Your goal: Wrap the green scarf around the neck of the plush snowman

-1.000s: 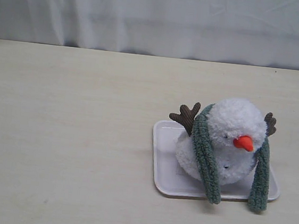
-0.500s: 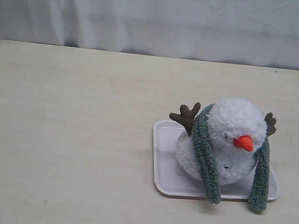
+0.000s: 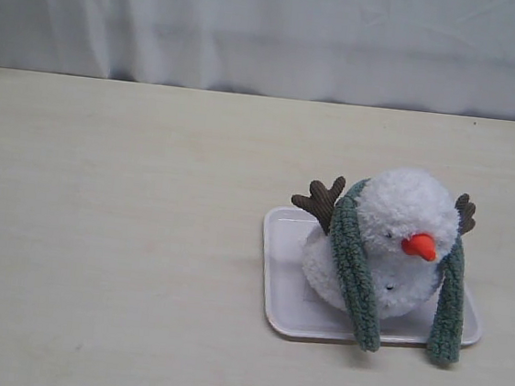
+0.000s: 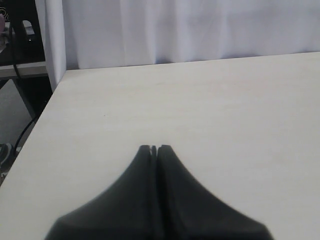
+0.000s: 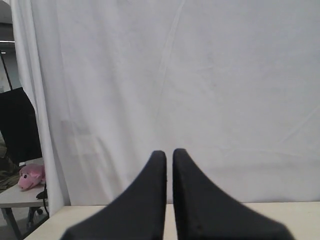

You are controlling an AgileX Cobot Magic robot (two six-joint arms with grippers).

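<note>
The plush snowman [image 3: 390,248] sits on a white tray [image 3: 277,283] at the right of the exterior view, with its head tipped forward and its orange nose [image 3: 420,246] showing. The green scarf [image 3: 356,273] lies behind the head, and both ends hang down the front, past the tray's near rim. The neck crease is hidden by the head and scarf. Neither gripper shows in the exterior view. My left gripper [image 4: 154,148] is shut over bare tabletop. My right gripper [image 5: 169,152] points at the white curtain, its fingers a thin slit apart and holding nothing.
A white curtain [image 3: 275,29] hangs behind the table. The table's side edge [image 4: 37,125] shows in the left wrist view, with dark furniture beyond it. A pink plush toy [image 5: 31,176] lies on a side table off the work table.
</note>
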